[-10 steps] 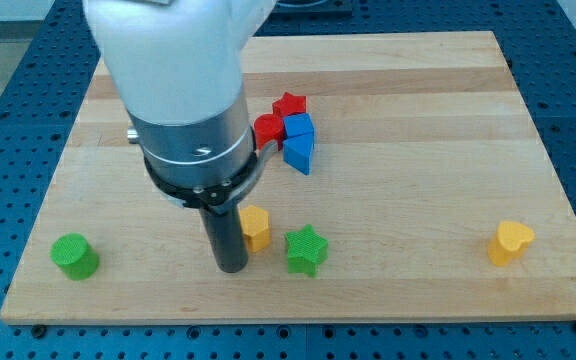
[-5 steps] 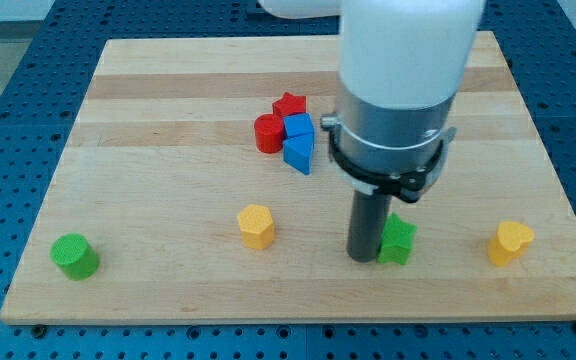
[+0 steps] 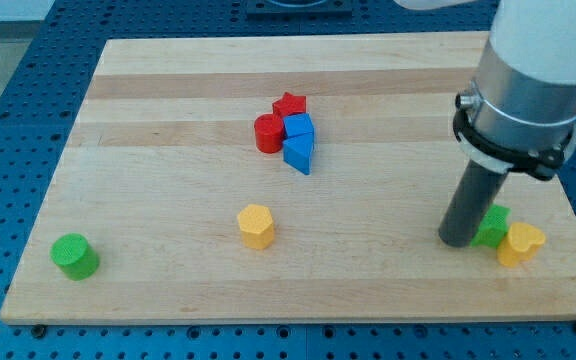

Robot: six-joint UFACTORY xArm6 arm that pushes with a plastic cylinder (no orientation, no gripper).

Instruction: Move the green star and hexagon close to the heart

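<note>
The green star [image 3: 492,227] sits near the board's lower right, touching the yellow heart [image 3: 521,243] on its right. My tip [image 3: 457,240] rests on the board right against the star's left side. The yellow hexagon [image 3: 256,226] lies at the lower middle of the board, far to the left of my tip and the heart.
A green cylinder [image 3: 74,256] sits at the lower left corner. A cluster of a red star [image 3: 290,104], a red cylinder [image 3: 268,133] and two blue blocks [image 3: 299,141] lies at the upper middle. The wooden board [image 3: 168,120] ends just right of the heart.
My tip has swept from the view's left to the right, pushing the green star along the bottom of the board until it touches the yellow heart. The hexagon stayed in place.
</note>
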